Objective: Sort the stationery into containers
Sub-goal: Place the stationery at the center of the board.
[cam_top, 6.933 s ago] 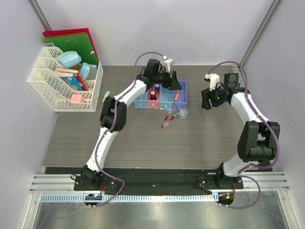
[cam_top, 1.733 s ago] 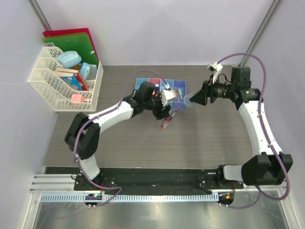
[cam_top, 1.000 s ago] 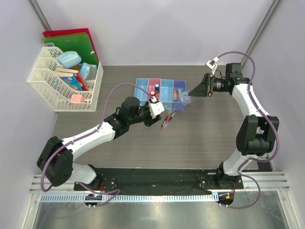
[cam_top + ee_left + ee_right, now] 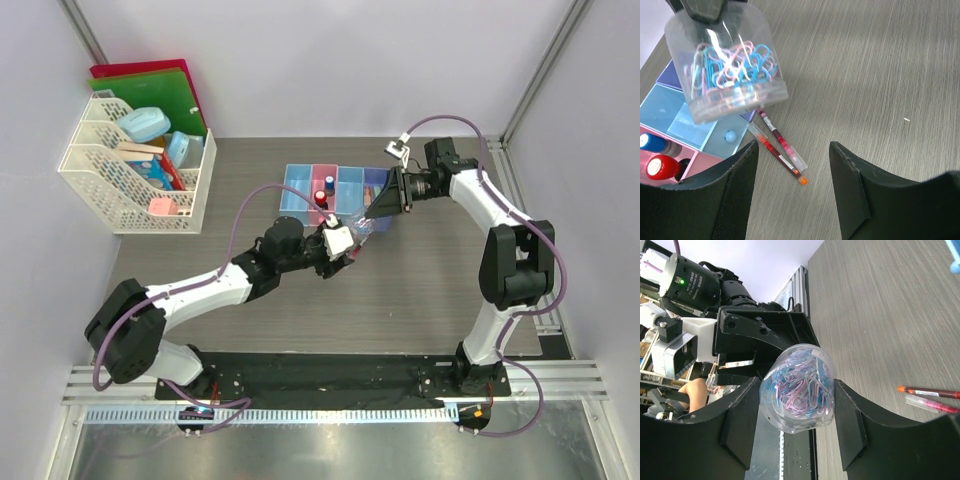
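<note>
The tub (image 4: 727,70) of paper clips is clamped between the fingers of the right gripper (image 4: 796,385) and appears to hang clear of the table (image 4: 450,290), at about 5 o'clock of the bins (image 4: 335,190) in the top view and partly over their near corner. Just at 6 o'clock of it the two pens (image 4: 780,157) lie side by side on the wood, not yet sorted. The left gripper (image 4: 793,150) hovers beside them, jaws apart and empty. The step in hand looks like a handover – the tub on its way to the open left gripper. Next, the right arm would need to bring the tub down and left, between the left gripper's fingers. The left would need to stay up and close on the tub.
</note>
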`<move>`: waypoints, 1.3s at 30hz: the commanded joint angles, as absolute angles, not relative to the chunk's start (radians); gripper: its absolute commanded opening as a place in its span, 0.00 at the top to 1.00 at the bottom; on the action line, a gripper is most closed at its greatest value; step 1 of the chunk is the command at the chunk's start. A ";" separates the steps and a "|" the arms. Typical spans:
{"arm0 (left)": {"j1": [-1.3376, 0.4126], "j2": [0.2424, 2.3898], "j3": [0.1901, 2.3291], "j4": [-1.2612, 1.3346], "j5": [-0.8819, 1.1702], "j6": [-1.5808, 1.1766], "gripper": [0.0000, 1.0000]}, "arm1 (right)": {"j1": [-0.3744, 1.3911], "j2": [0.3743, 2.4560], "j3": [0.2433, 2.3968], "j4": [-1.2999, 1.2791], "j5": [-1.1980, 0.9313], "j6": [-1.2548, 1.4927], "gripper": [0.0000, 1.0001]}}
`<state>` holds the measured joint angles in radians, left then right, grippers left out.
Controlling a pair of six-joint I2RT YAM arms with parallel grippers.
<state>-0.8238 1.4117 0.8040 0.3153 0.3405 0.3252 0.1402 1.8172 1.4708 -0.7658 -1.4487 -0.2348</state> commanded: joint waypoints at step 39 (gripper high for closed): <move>-0.828 1.430 0.917 0.304 0.304 0.275 0.18 | 0.219 1.720 1.365 -0.597 -1.417 -0.118 0.93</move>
<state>-0.8246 1.4315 0.8719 0.2790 0.2718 0.2890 0.2077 1.7493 1.3460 -0.6193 -1.3972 -0.1246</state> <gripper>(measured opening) 0.819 0.606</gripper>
